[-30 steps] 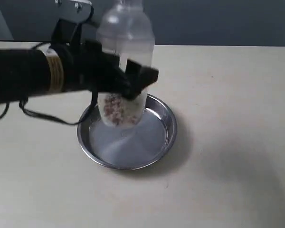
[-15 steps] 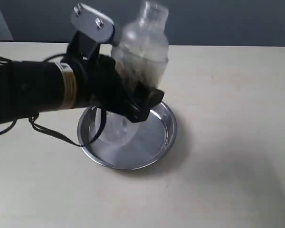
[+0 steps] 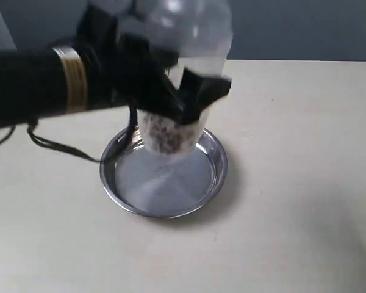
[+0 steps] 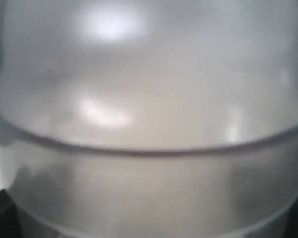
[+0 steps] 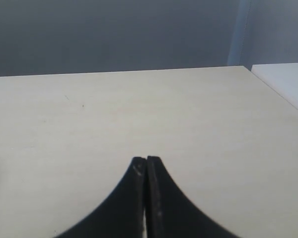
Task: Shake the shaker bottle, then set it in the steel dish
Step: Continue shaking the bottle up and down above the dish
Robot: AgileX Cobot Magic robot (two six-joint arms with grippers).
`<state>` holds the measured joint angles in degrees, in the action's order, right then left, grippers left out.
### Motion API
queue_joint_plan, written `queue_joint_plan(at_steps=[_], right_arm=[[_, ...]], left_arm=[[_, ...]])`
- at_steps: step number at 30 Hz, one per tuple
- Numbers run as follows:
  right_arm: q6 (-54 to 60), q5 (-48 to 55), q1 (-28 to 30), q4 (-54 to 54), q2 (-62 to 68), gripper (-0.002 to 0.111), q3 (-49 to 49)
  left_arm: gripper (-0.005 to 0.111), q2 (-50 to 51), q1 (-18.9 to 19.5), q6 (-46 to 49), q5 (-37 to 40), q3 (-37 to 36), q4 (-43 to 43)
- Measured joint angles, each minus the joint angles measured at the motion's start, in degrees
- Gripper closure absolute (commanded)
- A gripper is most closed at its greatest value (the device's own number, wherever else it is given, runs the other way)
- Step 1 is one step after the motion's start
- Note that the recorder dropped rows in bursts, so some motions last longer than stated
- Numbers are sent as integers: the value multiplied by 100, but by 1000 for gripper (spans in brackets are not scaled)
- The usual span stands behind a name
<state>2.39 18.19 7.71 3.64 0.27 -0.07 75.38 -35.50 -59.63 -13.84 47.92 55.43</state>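
Observation:
My left gripper (image 3: 183,101) is shut on the shaker bottle (image 3: 177,67), holding it upright in the air above the steel dish (image 3: 201,198). Brown granules (image 3: 165,139) lie at the bottle's bottom end, and its cap is cut off at the exterior view's upper edge. The bottle's frosted wall (image 4: 149,124) fills the left wrist view, with the dark fingertips showing at its lower corners. The round shiny dish sits on the table with nothing in it. In the right wrist view my right gripper (image 5: 146,159) is shut with nothing in it, over bare table; the exterior view does not show it.
The beige table (image 3: 293,152) stretches around the dish. A black cable (image 3: 61,148) hangs from the left arm beside the dish's left rim. A grey wall (image 5: 114,34) stands behind the table, whose right edge (image 5: 275,94) shows in the right wrist view.
The left gripper swung the bottle up and down: it tilted right with the granules thrown upward half a second ago, and now it is upright, higher, with the granules settled at its base.

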Motion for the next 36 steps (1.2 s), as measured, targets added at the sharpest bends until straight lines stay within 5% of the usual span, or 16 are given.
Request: queue_joint_plan(at_steps=[6,11,17,22,28,33,36], right_arm=[[0,0,0,0,0,109,0],[0,0,0,0,0,109,0],[0,0,0,0,0,109,0],[0,-10,0,0,0,109,0],[0,-10,0,0,0,109,0],[0,1,0,0,0,109,0],[0,1,0,0,0,109,0]], left_arm=[[106,417,0,57,-230,-303,-331],[106,-286,-11,634,-286,362,-362],[106,583,-46,652,134,-308,-440],[106,-115,-59,1035,17,331,-726],[106,278,-136,1002,369,-176,-692],[106,-384,7,1296,581,456,-921],[106,-93,7,1333,190,-50,-1131]])
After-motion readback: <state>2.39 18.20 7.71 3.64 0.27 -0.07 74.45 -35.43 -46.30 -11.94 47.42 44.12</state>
